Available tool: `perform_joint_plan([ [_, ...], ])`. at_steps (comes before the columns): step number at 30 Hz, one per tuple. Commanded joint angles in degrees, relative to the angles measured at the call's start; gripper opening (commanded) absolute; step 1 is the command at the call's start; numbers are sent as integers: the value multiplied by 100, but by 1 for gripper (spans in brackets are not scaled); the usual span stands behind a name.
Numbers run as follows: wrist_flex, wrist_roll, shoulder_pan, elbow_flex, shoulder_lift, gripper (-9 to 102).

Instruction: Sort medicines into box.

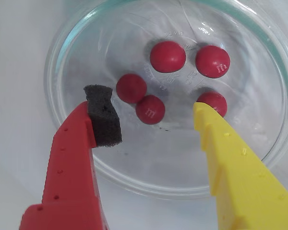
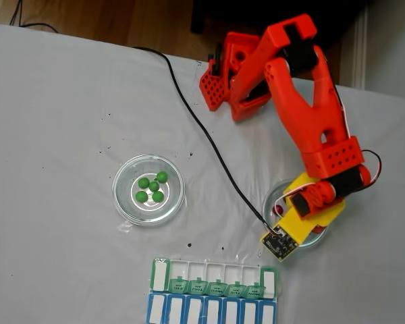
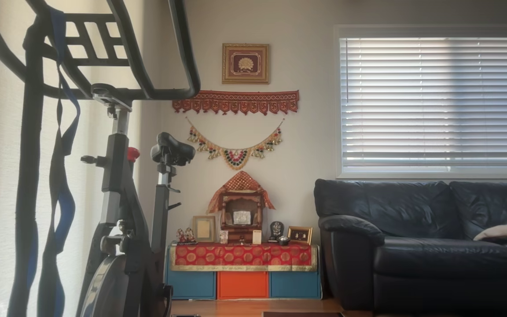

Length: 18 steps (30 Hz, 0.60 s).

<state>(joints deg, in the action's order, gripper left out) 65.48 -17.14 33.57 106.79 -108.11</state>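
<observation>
In the fixed view I see a glass dish point(image 2: 148, 190) at left holding five green balls point(image 2: 152, 187), and the green-lidded box point(image 2: 216, 281) along the bottom edge. To the right, my arm point(image 2: 304, 115) reaches over a second dish point(image 2: 273, 196). In the wrist view my gripper point(image 1: 151, 108) is spread wide and holds nothing: red finger with a foam pad point(image 1: 102, 115) left, yellow finger point(image 1: 230, 158) right, five red balls point(image 1: 167, 56) in the dish beneath, the rightmost perhaps touching the yellow tip.

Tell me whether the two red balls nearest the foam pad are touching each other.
Touching. The wrist view shows the upper ball and lower ball overlapping at their edges, no glass visible between them.
</observation>
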Motion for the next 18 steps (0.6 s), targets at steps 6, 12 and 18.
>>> perform_joint_plan([
  [6,-185,-18,18,-9,-79,28],
  [12,-281,53,-9,53,-9,25],
  [18,-343,141,-26,79,18,22],
])
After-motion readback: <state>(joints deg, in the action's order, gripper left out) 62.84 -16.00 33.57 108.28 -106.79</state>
